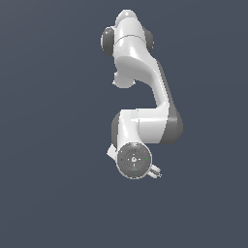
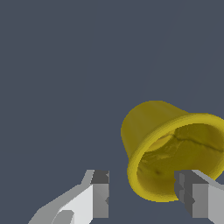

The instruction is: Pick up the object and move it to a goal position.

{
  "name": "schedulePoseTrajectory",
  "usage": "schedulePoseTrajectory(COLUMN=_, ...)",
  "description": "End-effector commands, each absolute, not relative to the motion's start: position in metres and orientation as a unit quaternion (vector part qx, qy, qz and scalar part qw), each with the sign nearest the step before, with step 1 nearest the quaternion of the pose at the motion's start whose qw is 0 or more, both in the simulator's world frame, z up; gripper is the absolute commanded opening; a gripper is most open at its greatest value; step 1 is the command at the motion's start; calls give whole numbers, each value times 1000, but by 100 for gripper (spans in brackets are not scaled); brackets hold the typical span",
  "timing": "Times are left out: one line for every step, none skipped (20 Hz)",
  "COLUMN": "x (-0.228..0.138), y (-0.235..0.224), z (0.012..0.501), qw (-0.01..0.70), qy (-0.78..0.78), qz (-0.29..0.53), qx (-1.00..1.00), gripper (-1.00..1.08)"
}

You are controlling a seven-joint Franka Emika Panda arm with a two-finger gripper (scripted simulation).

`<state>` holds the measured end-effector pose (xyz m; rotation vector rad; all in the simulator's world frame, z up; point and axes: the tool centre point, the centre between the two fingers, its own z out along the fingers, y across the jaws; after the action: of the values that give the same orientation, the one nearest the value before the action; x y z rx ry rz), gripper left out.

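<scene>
**Yellow cup between spread fingers, arm folded over flat grey ground**

Flat slate-grey ground (image 1: 48,145) fills both views, unmarked and even in tone.

White jointed robot arm with dark grey joint caps (image 1: 145,82) — seen from above in the exterior view, folded back on itself, its upper links running down the frame to a round grey wrist flange at the lower middle. The arm hides whatever sits under the wrist in this view; the cup cannot be seen here.

White two-fingered gripper with dark grey pads (image 2: 146,194) — in the wrist view both fingers show, well apart, jaws standing open. One finger (image 2: 98,194) sits clear of the cup with bare ground between them. The other finger (image 2: 197,197) overlaps the cup's rim in the picture; whether it touches cannot be told.

Small yellow cup-like cylinder (image 2: 148,127) — lies tilted, its open mouth turned toward the wrist camera. The outer wall is smooth mustard yellow, narrowing slightly toward the closed end. A thin raised band of brighter yellow rings the mouth. Inside is hollow, darker and mottled, with uneven creased shading across the inner floor. The cup sits in the gap between the fingers but off-centre, crowding the finger on its rim side. Its far edge runs out of frame.
</scene>
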<state>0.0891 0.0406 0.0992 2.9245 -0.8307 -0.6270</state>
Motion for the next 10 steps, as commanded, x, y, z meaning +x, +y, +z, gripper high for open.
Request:
schedulePoseTrajectory(x=88, y=41, z=98, qw=19, qy=-268, qz=-202, qx=942, gripper=28)
schedulePoseTrajectory(x=88, y=41, z=97, qw=19, qy=-268, qz=-202, qx=942, gripper=28)
schedulePoseTrajectory(x=87, y=41, z=96, qw=19, qy=-268, qz=-202, qx=942, gripper=28)
schedulePoseTrajectory(x=86, y=41, z=94, qw=19, qy=-268, qz=-202, qx=942, gripper=28)
schedulePoseTrajectory(x=86, y=41, z=92, qw=19, qy=-268, qz=-202, qx=942, gripper=28)
schedulePoseTrajectory(x=85, y=41, z=90, qw=19, qy=-268, qz=-202, qx=942, gripper=28)
schedulePoseTrajectory(x=83, y=42, z=87, qw=19, qy=-268, qz=-202, qx=942, gripper=28)
schedulePoseTrajectory(x=82, y=42, z=84, qw=19, qy=-268, qz=-202, qx=942, gripper=28)
schedulePoseTrajectory(x=81, y=42, z=82, qw=19, qy=-268, qz=-202, qx=942, gripper=28)
schedulePoseTrajectory(x=80, y=42, z=80, qw=19, qy=-268, qz=-202, qx=942, gripper=28)
